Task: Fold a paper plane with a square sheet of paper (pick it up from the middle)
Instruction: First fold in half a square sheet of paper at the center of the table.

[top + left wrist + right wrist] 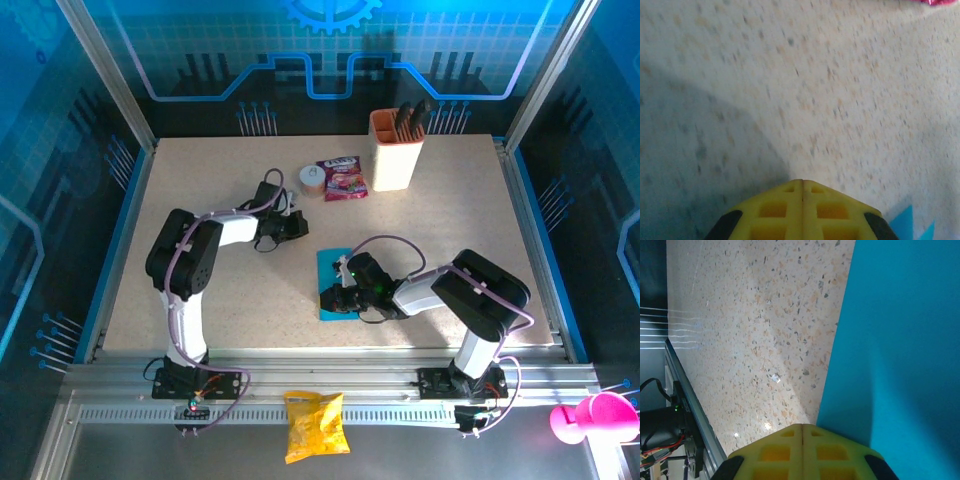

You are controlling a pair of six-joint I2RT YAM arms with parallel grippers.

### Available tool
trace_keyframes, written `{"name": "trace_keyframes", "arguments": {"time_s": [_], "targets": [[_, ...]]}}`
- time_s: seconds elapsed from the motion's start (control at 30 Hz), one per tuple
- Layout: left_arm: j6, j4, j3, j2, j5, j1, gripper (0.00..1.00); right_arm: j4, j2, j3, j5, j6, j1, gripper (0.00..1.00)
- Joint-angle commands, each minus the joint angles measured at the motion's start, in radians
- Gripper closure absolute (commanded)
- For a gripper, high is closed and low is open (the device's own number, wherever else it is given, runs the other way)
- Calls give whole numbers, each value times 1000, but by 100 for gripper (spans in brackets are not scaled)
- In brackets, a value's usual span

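The square sheet of paper (331, 264), bright cyan-blue, lies flat on the speckled table just right of centre. It looks like a tall rectangle from above. My right gripper (333, 296) is low over the sheet's near left part and hides some of it. In the right wrist view its yellow fingertips (803, 426) are pressed together, right at the paper's left edge (905, 340), holding nothing. My left gripper (300, 227) hovers over bare table up and left of the sheet, also shut and empty (802, 181). A cyan corner of the sheet (906, 223) peeks in at the lower right. The paper plane is out of view.
A beige holder cup (395, 152) with dark tools stands at the back. A pink-red snack packet (342, 178) and a small can with a white lid (312, 180) lie left of it. A yellow snack bag (315, 425) rests on the front rail, and a pink object (590, 418) sits at the far right.
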Motion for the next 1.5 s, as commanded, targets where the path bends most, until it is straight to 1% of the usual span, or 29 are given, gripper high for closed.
{"name": "trace_keyframes", "arguments": {"time_s": [0.0,0.13,0.23,0.27,0.4,0.53,0.73,0.83,0.9,1.0,1.13,1.47], "targets": [[-33,23,-92,-141,41,-72,100,-266,109,-67,66,0,9,100],[-69,65,-197,-228,40,-154,100,-253,122,-69,58,1,9,100],[-94,96,-254,-246,38,-189,100,-252,127,-75,53,4,8,100],[-100,112,-271,-245,37,-195,100,-222,127,-78,52,7,8,100],[-104,142,-292,-213,41,-200,100,-210,128,-83,49,13,8,100],[-85,134,-273,-167,33,-199,100,-202,122,-84,43,15,7,100],[-75,90,-233,-93,-23,-199,100,-214,93,-78,17,-33,8,100],[-74,68,-229,-82,-45,-199,100,-265,55,-60,10,-89,18,100],[-66,55,-229,-80,-55,-199,100,-350,21,-26,21,-138,37,100],[-53,39,-227,-78,-58,-199,100,-502,-23,40,68,-223,81,100],[-42,30,-223,-71,-60,-198,100,-614,-47,90,119,-274,127,100],[-32,22,-214,-61,-60,-199,100,-562,-76,18,147,-203,196,100]]}}
